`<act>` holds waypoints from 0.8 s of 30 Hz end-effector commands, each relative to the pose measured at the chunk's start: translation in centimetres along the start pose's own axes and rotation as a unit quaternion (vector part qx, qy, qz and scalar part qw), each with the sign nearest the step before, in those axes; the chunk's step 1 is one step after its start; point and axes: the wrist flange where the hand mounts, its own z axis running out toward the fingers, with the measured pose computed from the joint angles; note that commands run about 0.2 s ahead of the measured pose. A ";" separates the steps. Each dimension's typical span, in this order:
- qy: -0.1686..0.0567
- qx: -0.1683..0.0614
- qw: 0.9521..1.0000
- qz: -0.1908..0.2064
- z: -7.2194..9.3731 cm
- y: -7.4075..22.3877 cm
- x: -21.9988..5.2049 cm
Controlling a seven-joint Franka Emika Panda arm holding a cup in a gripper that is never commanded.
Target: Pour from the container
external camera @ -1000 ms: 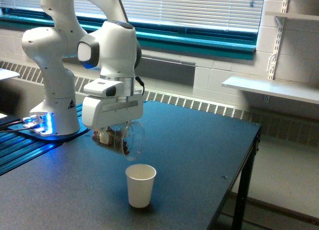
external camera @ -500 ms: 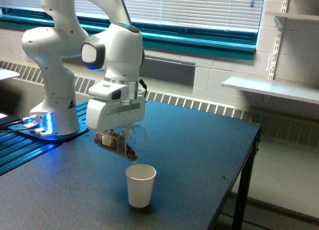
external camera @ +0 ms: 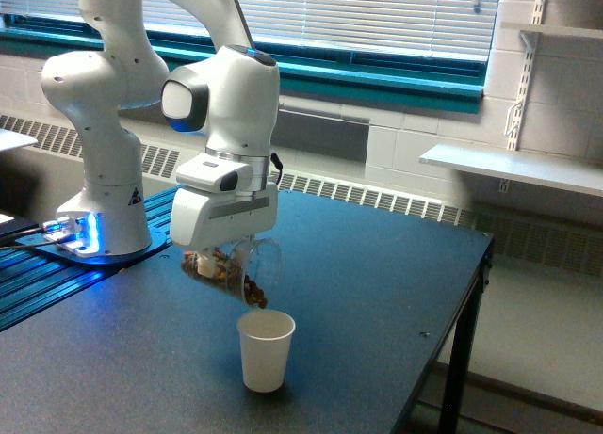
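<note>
Tipping the container [external camera: 233,273] further is the step in hand, as I judge it, and doing it well calls for a slow roll of the wrist, so that the brown and tan pieces slide out a few at a time rather than in one clump. The container hangs tilted just above the paper cup [external camera: 265,349], toward the exterior view's left of it, with its mouth turned down at the cup's rim and the pieces crowded at the lip. The mouth should stay over the cup's opening; any drift to the side would probably scatter pieces on the dark surface [external camera: 377,293] around the cup. The light cup might also tip if struck, so a gap above it matters.

The gripper [external camera: 224,255] holds the container from the side, its jaws closed on the clear wall.

Against the frame a second ago, the gripper has come toward the paper cup and the tilt is steeper. The pieces, then deeper in the container, now sit at its mouth. The paper cup stands where it stood.
</note>
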 end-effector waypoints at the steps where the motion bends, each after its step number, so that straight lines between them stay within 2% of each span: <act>1: -0.003 -0.008 1.000 -0.008 0.1 -0.4 0.1; 11: -0.007 -0.017 1.000 -0.002 0.4 -0.4 0.8; 24: -0.011 -0.032 0.999 -0.014 0.5 -1.0 1.1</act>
